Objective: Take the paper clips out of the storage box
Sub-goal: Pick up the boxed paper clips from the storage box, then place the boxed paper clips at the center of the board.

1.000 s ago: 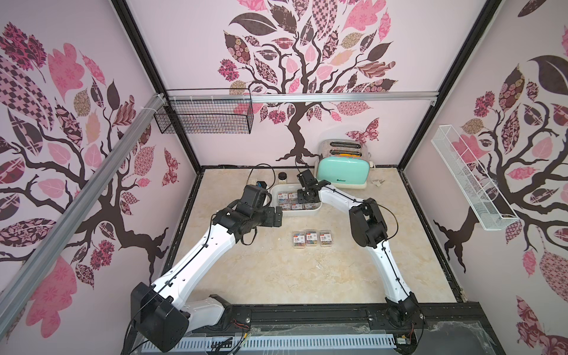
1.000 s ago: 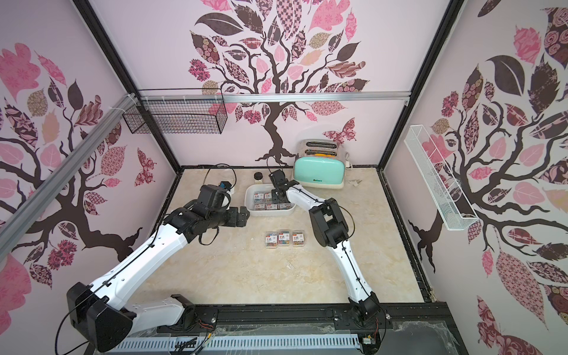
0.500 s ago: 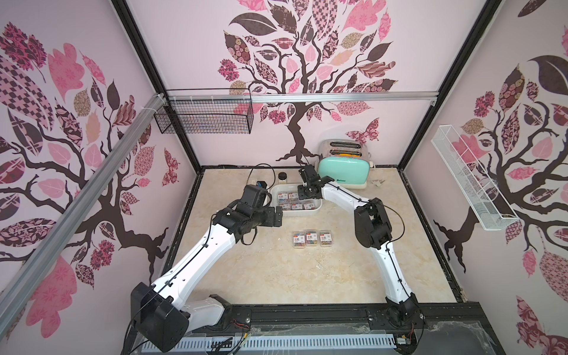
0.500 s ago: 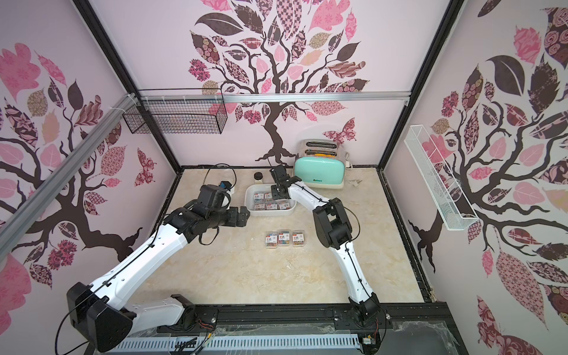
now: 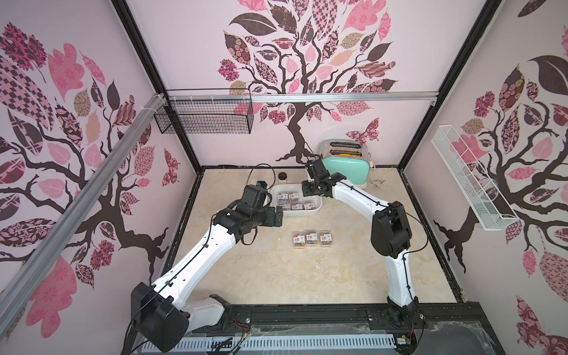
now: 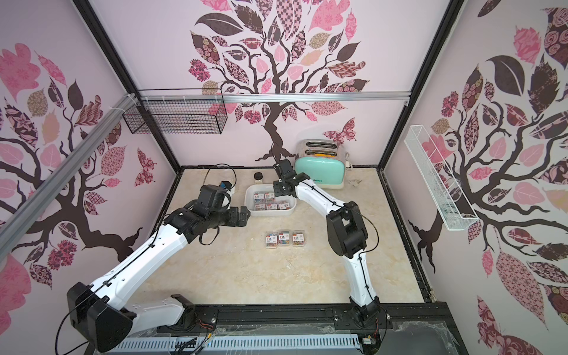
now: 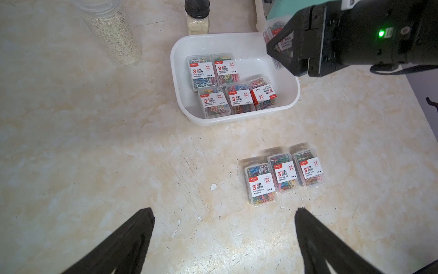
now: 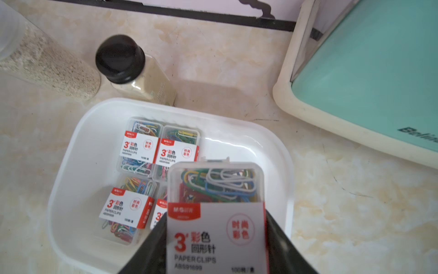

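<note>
The beige marbled tabletop carries the white storage box toward the back. A black-capped bottle stands just behind it, a clear jar of grains stands near the bottle, and a mint-green toaster stands by the back wall. Three cases of paper clips lie side by side nearer the front, apart from the box.

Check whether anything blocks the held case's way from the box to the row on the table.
Nothing visible does. The right gripper holds the case above the box; the table between box and the row of three cases shows bare in both top views.
</note>
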`<state>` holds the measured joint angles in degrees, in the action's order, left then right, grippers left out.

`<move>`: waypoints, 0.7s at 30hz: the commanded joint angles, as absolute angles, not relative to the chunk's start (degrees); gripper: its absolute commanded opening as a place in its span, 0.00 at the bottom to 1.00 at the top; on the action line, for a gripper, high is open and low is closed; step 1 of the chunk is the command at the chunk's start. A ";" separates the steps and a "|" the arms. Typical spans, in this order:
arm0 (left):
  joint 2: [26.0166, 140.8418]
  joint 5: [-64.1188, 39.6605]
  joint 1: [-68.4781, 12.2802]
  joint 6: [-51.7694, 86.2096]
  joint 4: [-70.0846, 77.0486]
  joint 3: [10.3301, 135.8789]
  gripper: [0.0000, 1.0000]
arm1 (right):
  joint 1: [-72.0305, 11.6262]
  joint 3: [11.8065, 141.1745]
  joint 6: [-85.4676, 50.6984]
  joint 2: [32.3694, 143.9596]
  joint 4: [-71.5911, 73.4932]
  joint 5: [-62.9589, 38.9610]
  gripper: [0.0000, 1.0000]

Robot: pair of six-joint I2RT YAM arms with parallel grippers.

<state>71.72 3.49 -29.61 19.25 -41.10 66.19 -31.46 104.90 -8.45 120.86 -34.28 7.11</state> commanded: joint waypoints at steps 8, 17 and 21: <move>70.40 2.30 -29.36 18.95 -39.21 64.86 0.98 | -31.14 84.92 -10.65 102.66 -34.39 8.56 0.30; 70.27 0.79 -29.36 19.55 -38.85 64.26 0.98 | -30.29 70.90 -15.49 95.01 -34.31 8.33 0.31; 70.06 0.42 -29.36 20.02 -38.94 63.83 0.98 | -29.36 65.58 -17.46 92.82 -32.19 6.64 0.31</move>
<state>71.16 1.19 -29.61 19.57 -39.55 64.53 -30.06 67.11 -14.90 96.38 -33.93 7.38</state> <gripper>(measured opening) 0.980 0.531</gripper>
